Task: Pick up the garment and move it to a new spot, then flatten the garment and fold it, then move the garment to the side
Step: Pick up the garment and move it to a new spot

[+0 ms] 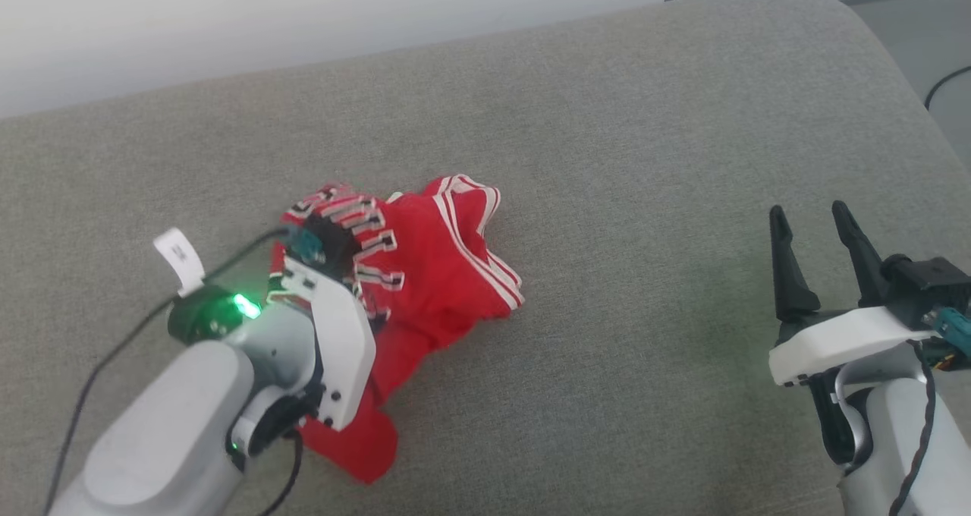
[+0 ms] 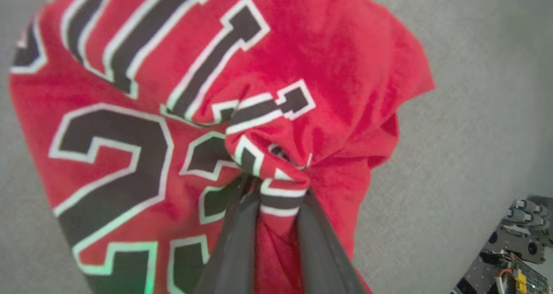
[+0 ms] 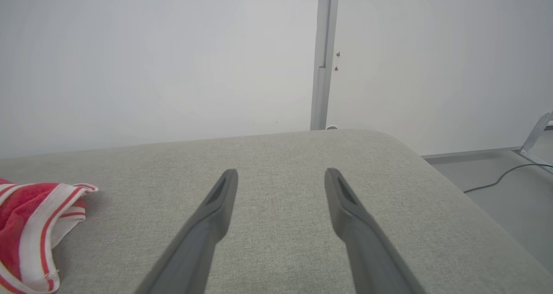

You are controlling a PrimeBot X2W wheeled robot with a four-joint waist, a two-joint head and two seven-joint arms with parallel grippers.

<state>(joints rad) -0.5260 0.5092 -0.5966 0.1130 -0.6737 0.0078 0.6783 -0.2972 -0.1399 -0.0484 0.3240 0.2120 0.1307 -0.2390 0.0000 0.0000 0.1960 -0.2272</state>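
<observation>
The garment (image 1: 432, 273) sits left of centre on the cushion (image 1: 607, 121)
The left gripper (image 2: 276, 190) is down on the garment's near-left part, touching it; the right gripper (image 1: 806, 209) is out by the cushion's right edge, well apart from the garment; a cable (image 1: 944, 83) lies beyond the far right corner.

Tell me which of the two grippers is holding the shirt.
The left gripper: it is shut on a bunch of the red shirt. The right gripper stands open over bare cushion, apart from it.

Head overhead, wrists low; garment (image 1: 440, 273) common
</observation>
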